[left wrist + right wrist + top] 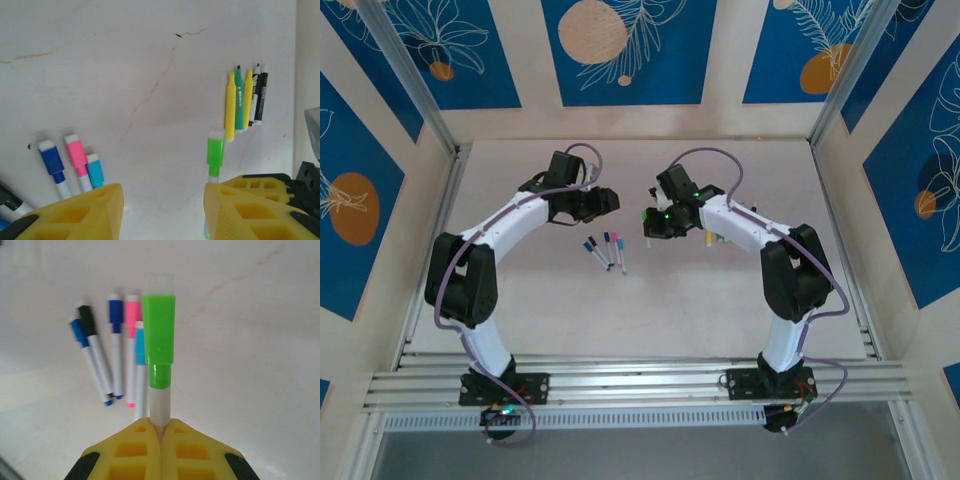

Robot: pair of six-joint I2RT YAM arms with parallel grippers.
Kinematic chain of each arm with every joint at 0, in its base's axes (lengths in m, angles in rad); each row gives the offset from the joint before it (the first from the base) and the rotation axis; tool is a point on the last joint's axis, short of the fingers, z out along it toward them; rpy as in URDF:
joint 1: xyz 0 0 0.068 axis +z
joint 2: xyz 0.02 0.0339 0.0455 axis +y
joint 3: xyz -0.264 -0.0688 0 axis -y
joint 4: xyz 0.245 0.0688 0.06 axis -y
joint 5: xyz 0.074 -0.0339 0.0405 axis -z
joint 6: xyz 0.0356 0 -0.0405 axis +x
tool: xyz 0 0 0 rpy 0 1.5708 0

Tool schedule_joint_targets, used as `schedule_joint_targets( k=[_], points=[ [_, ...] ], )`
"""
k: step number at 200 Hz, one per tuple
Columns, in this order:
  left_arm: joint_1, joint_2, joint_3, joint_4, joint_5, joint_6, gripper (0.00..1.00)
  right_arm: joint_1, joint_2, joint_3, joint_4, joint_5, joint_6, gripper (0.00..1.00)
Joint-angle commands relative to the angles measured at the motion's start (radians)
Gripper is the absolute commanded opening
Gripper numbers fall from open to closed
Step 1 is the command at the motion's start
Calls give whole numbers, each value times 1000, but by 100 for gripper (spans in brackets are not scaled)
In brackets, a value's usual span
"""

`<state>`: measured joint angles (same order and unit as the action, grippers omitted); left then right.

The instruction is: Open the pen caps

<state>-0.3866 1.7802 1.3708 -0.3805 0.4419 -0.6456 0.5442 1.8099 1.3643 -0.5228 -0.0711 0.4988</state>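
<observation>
My right gripper [161, 427] is shut on the white barrel of a pen [160, 407]. The pen's green cap [159, 342] is on and points away from the fingers. In the left wrist view the same green cap [215, 152] stands just beyond the right finger [235, 210] of my left gripper [162, 205]. That gripper is open and nothing lies between its fingers. From above, the left gripper [610, 200] and the right gripper [650, 222] face each other over the middle of the table. Several capped white pens [606, 250] lie below them, with blue [51, 161], pink [76, 152] and cyan [94, 170] caps.
Yellow and green highlighters [238, 102] and black markers [260, 95] lie side by side with bare tips, close to the right arm [740, 225]. Patterned walls close the table [620, 320] in on three sides.
</observation>
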Motion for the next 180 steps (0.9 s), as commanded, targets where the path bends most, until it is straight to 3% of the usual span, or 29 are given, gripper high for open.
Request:
schedule_joint_targets(
  k=[1, 180],
  points=[
    [-11, 32, 41, 34, 53, -34, 46, -11, -25, -23, 44, -140, -6, 0],
    [-56, 113, 102, 58, 113, -77, 43, 23, -3, 74, 33, -168, -23, 0]
  ],
)
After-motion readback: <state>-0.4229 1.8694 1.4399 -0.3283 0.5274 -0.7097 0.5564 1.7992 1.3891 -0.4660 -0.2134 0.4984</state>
